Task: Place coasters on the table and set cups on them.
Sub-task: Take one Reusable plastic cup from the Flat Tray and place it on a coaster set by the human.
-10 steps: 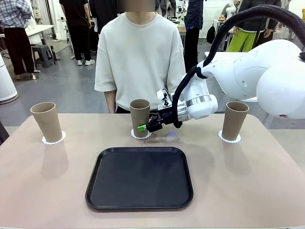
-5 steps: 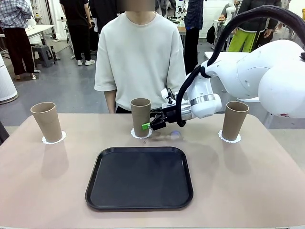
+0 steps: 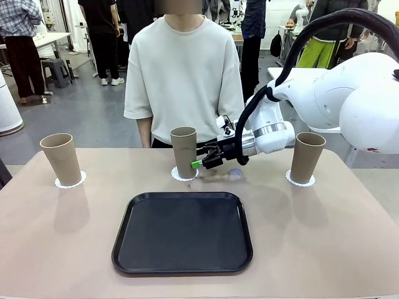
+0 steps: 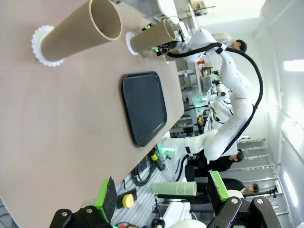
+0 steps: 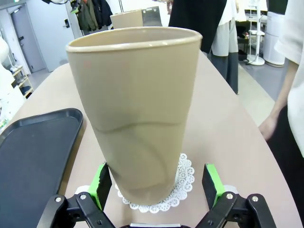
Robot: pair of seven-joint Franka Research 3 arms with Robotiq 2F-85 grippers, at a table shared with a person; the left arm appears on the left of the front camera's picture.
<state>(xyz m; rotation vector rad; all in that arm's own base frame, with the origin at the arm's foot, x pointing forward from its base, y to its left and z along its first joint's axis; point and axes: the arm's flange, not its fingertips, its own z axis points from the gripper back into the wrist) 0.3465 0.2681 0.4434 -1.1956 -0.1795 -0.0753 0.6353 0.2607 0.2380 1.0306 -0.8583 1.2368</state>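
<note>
Three tan cups stand on white scalloped coasters along the far side of the table (image 3: 324,237): the left cup (image 3: 61,159) on its coaster (image 3: 70,182), the middle cup (image 3: 184,151) on its coaster (image 3: 184,175), the right cup (image 3: 308,157) on its coaster (image 3: 300,180). My right gripper (image 3: 198,164) is open just right of the middle cup. In the right wrist view that cup (image 5: 135,109) stands on its coaster (image 5: 184,180) between and just beyond the spread green pads (image 5: 101,180), leaning slightly with a finger against it. My left gripper (image 4: 161,192) is open and holds nothing, far from the left cup (image 4: 78,33).
A black tray (image 3: 182,232) lies bare in the middle of the table's near half. A person in a white shirt (image 3: 182,75) stands at the far edge behind the middle cup, one hand (image 5: 270,128) hanging by the table's edge.
My right gripper has drawn back to the right, with a finger against the middle cup, and stayed open. The cup has stayed on its coaster.
</note>
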